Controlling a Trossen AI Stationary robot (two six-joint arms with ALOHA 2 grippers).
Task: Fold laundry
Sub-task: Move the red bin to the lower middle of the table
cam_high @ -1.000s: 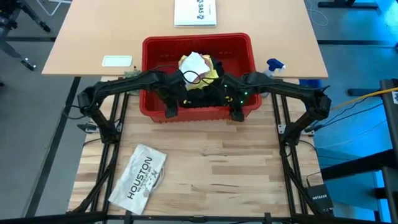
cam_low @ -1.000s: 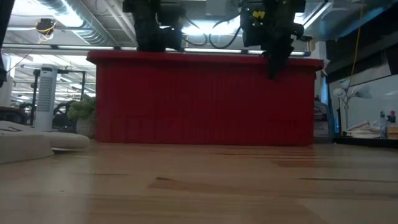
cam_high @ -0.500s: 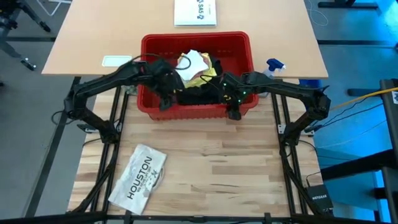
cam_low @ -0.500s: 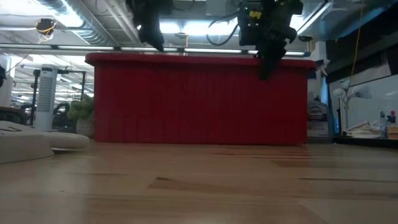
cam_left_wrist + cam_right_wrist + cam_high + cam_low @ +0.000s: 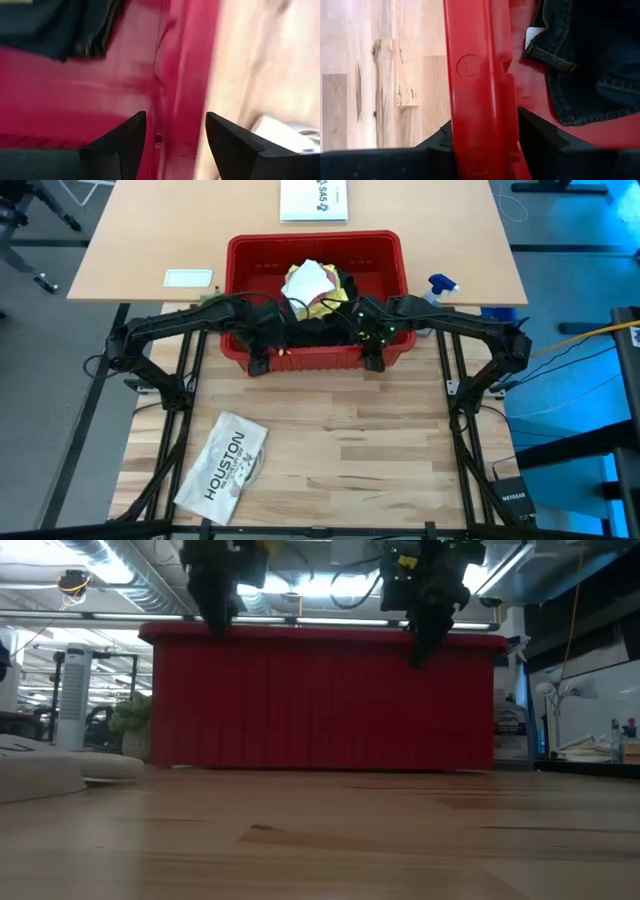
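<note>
The laundry lies heaped in a red basket at the table's far middle. A white cloth is on top, yellow fabric lies beside it, and dark trousers are underneath. My right gripper is shut on the basket's near rim by its right corner. My left gripper is open at the near rim's left part. One of its fingers stands over the inside and one over the outside, with the tips about level with the rim top. Some pink cloth shows. My right gripper clasps the basket's near rim close to the right corner. One finger is inside the basket and the other is outside against the wall. The fingers come from above, slanting down, and lie across the rim. The basket stands on the table.
A flat white item printed HOUSTON lies near the table's front left. Behind the basket is a printed sheet, with a small white tray to the basket's left and a blue spray bottle to its right. Bare wood stretches in front of the basket.
My left gripper has risen off the near rim, gone toward the table's left edge and come back down over the rim farther left. The basket has shifted slightly toward the far edge. My right gripper has kept its hold.
</note>
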